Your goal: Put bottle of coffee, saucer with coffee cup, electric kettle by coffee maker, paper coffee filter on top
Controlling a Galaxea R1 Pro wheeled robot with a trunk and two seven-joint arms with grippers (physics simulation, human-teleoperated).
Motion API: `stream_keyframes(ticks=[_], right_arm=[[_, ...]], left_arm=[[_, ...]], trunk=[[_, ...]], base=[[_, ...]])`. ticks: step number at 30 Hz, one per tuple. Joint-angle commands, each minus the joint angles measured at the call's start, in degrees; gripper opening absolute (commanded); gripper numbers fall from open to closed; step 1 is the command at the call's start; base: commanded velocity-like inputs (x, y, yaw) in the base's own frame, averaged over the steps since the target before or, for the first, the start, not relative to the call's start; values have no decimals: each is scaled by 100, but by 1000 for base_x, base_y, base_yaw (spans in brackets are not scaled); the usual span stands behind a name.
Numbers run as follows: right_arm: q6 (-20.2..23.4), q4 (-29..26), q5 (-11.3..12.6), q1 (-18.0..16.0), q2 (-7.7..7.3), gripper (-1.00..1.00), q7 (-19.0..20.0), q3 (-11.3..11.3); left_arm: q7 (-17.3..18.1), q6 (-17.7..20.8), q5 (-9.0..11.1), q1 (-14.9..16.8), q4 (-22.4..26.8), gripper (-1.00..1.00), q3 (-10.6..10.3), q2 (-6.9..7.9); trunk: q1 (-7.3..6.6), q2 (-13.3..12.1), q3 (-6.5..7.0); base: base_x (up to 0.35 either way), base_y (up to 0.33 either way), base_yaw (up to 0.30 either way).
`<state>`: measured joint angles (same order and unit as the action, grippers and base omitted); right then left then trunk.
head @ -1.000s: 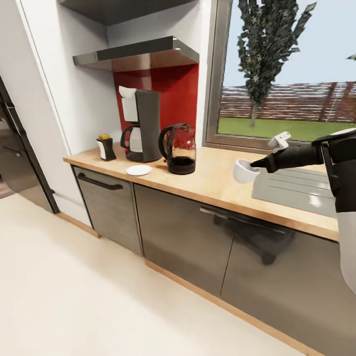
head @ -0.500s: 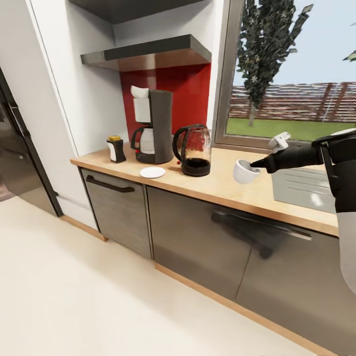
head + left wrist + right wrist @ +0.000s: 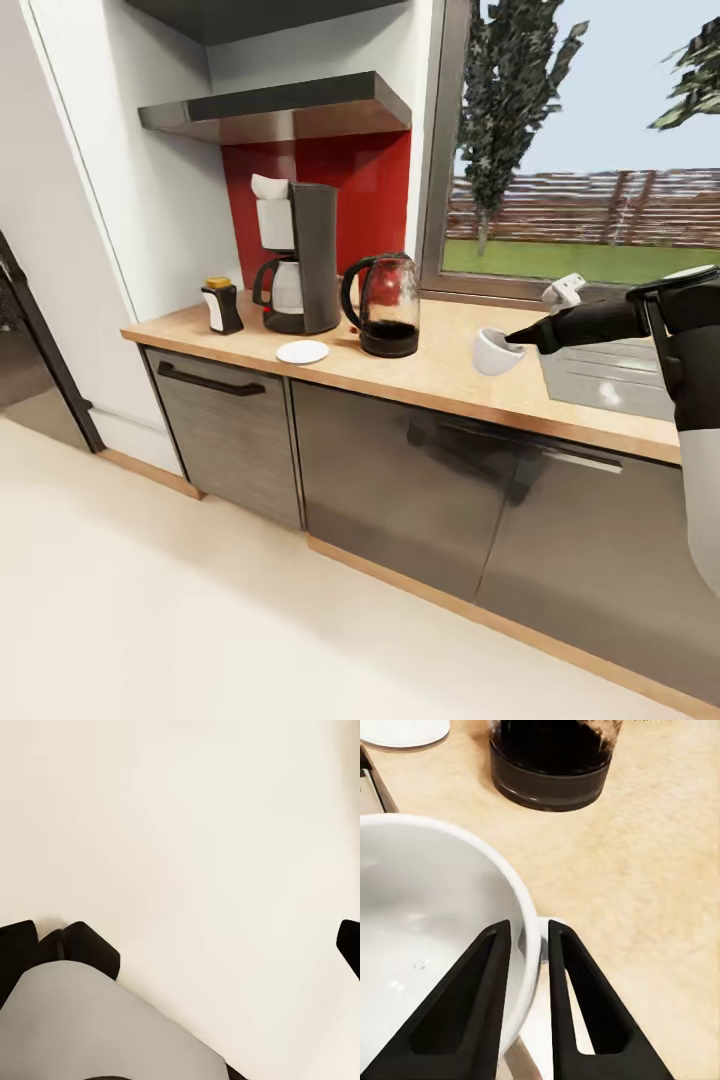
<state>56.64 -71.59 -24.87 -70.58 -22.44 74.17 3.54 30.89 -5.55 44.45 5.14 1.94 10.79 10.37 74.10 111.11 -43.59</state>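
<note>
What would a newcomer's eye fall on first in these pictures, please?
Probably the white cup, pinched by its rim in the right gripper above the countertop, beside the sink. Next, the group against the red wall panel: the coffee maker with the filter on top, the bottle and kettle either side, and the empty saucer in front.

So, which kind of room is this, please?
Most likely a home kitchen: a light-wood countertop over grey cabinet fronts, a coffee maker and an electric kettle standing on it, and a sink under the window.
</note>
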Motion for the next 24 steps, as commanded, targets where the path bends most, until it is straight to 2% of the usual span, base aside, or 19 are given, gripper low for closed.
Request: stream_keyframes(ticks=[1,8,16,24], right_arm=[[49,-5,-53,-8,1,-100,54,6],[49,3,-53,-8,-3,-100,54,6],[49,4,-53,-8,-3,-100,54,6],[49,4,-53,-8,1,-100,54,6]], left_arm=[[22,-17,-41,5,-9,100,46,0],[22,-18,-41,5,-9,100,46,0],[21,-20,-41,5,-9,100,46,0],[14,-17,-41,5,-9,100,46,0]], trunk=[[-1,3,-6],[-1,3,0],[-1,3,32],[-1,3,44]], base=[[0,304,-5],[0,284,-51],[1,50,-233],[188,162,-88]])
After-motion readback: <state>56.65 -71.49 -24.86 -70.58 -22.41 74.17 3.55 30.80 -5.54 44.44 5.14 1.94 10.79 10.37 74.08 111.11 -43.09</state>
